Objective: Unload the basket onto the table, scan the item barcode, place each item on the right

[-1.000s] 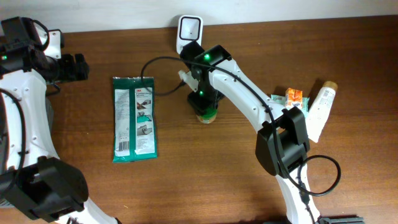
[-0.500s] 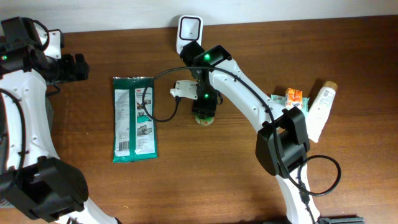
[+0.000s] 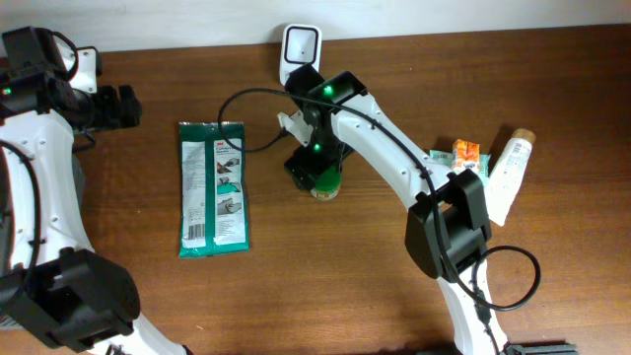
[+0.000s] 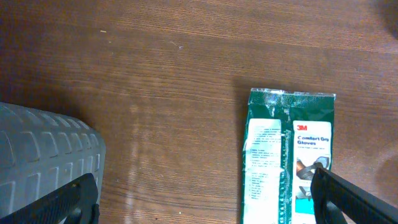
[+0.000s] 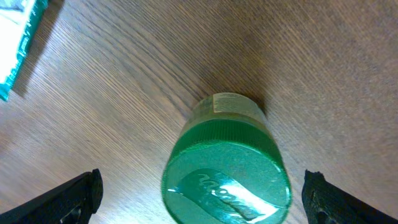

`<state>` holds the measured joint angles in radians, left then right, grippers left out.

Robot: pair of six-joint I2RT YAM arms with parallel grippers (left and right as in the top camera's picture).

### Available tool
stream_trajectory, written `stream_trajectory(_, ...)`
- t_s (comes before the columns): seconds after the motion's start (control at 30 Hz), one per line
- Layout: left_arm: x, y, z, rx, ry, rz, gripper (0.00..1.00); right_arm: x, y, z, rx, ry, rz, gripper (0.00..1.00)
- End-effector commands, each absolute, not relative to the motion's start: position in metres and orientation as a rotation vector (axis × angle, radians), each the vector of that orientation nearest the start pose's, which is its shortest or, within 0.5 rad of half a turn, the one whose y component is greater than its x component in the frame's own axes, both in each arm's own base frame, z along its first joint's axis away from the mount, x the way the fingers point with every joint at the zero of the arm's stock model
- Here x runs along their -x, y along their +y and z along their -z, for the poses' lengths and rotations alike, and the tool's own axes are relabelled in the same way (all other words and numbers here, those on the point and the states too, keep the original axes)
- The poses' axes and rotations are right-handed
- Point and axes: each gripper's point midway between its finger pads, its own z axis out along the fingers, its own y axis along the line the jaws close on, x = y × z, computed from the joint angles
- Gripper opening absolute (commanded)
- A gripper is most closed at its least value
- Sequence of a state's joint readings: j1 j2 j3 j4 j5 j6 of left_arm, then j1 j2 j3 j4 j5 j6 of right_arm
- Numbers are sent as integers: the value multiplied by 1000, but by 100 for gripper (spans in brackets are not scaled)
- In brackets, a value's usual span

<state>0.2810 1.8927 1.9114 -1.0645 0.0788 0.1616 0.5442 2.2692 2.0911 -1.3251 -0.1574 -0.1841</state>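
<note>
In the right wrist view the right gripper (image 5: 200,186) has its fingers (image 5: 71,198) at the lower left and lower right corners, spread wide. The jar (image 5: 227,171) stands upright between them at bottom centre, green lid toward the lens. Bare wood shows on both sides, so the claw straddles the jar without touching it. I read that stance as lined up to take the jar by its sides, since any code on its label would have to be turned toward the reader. Past the lid a strip of pale label shows, too small to tell whether it carries a barcode

The left wrist view shows the left gripper (image 4: 205,202) likewise parted, nothing between its tips, apparently idle over the table (image 4: 161,74). Beyond it the green glove pack (image 4: 289,155) lies flat at the right, and a grey ribbed thing (image 4: 43,158) that I cannot identify sits at lower left

Only the overhead view gives the layout. The jar is just left of centre under the right arm and the glove pack is well apart in the left half. An orange packet (image 3: 469,153) and a white tube (image 3: 508,173) lie at the right. Farthest off, at top centre, is the white scanner (image 3: 300,46). It seems set there so items can be brought up to it. The arm hides the jaws from above, and the wrist views never show the scanner
</note>
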Motion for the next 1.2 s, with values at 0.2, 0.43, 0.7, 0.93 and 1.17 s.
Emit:
stream_trajectory(0.2, -457, 119, -216, 115, 2606, -46, 99, -411, 225, -104, 275, 3002, -106, 96)
stream_trajectory(0.43, -457, 119, -216, 115, 2606, -46, 99, -403, 243, -97, 252, 3024, -155, 95)
stream_trajectory(0.7, -457, 119, -216, 115, 2606, -46, 99, -395, 245, -78, 227, 3086, -167, 89)
stream_trajectory(0.93, -457, 119, -216, 115, 2606, -46, 99, -387, 244, -60, 238, 3115, -147, 85)
stream_trajectory(1.17, -457, 119, -216, 115, 2606, -46, 99, -387, 244, -57, 250, 3114, -146, 79)
